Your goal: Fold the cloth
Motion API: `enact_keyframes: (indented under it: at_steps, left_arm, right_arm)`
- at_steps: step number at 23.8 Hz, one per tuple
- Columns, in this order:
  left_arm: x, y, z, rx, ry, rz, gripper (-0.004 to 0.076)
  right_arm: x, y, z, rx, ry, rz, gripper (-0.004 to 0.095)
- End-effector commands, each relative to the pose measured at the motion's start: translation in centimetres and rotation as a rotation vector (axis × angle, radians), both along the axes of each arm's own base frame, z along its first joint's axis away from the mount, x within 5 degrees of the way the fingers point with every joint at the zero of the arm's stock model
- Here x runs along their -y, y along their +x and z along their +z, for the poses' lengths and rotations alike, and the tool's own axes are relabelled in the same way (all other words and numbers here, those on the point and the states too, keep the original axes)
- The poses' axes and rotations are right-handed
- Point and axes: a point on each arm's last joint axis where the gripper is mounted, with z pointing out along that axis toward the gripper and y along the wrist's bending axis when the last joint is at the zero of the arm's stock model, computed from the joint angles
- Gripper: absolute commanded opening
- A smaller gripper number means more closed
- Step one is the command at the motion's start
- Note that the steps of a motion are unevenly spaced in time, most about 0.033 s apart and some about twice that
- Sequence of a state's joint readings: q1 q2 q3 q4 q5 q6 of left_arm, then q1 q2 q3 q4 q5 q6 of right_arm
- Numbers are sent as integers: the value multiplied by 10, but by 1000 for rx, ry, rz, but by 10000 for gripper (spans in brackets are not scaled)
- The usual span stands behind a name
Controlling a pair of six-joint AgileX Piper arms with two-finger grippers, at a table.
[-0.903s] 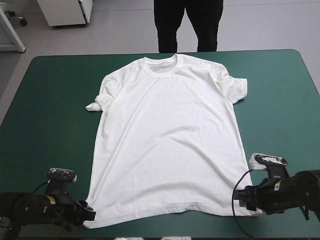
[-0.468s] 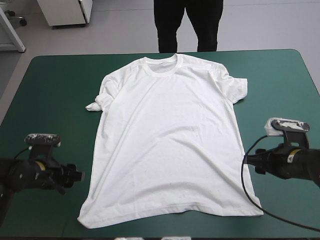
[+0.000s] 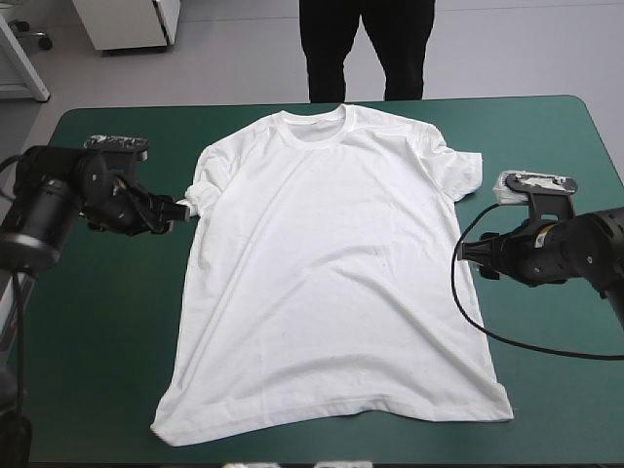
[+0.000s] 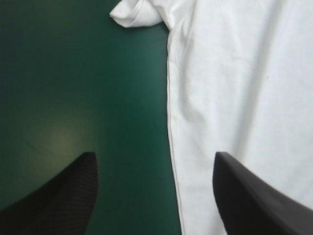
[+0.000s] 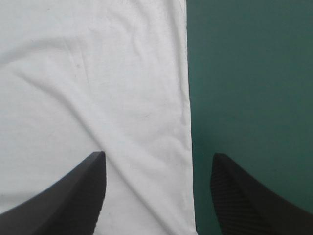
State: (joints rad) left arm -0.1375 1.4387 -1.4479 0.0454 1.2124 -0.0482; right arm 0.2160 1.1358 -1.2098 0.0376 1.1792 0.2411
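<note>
The white T-shirt lies spread flat on the table, collar toward the far edge and hem toward the near edge. Its left sleeve is bunched into a small tip; the right sleeve lies flatter. My left gripper is high above the table, short of that left sleeve tip, and stands open in the left wrist view, straddling the shirt's side edge, with the sleeve tip ahead. My right gripper is high above the shirt's right side edge below the sleeve, open over that edge.
The teal-green cover shows in wide strips on both sides of the T-shirt and in a narrow strip along the near edge.
Both grippers have moved from the hem corners at the near edge along the shirt's sides toward the far edge, still short of the sleeves. The T-shirt stays flat.
</note>
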Motion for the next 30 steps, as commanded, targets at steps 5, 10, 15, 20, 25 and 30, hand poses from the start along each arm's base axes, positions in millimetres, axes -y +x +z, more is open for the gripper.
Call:
enact_keyframes:
  at_steps: [5, 10, 15, 20, 25, 30]
  left_arm:
    - [8, 49, -8, -36, -8, 1, 482]
    - [9, 65, -31, -94, 14, -17, 482]
    - [15, 85, -60, -139, -15, -28, 482]
    - [20, 105, -96, -191, -27, -38, 482]
    - [23, 119, -129, -250, -30, -35, 466]
    - [26, 126, -144, -263, -53, -35, 210]
  right_arm:
    - [3, 4, 18, 100, -16, -3, 523]
    - [4, 2, 17, 81, -20, -3, 509]
    - [4, 2, 17, 77, -21, -3, 509]
    - [4, 1, 16, 62, -24, -2, 509]
    - [4, 1, 16, 64, -31, -4, 509]
    - [4, 1, 16, 70, -29, -4, 509]
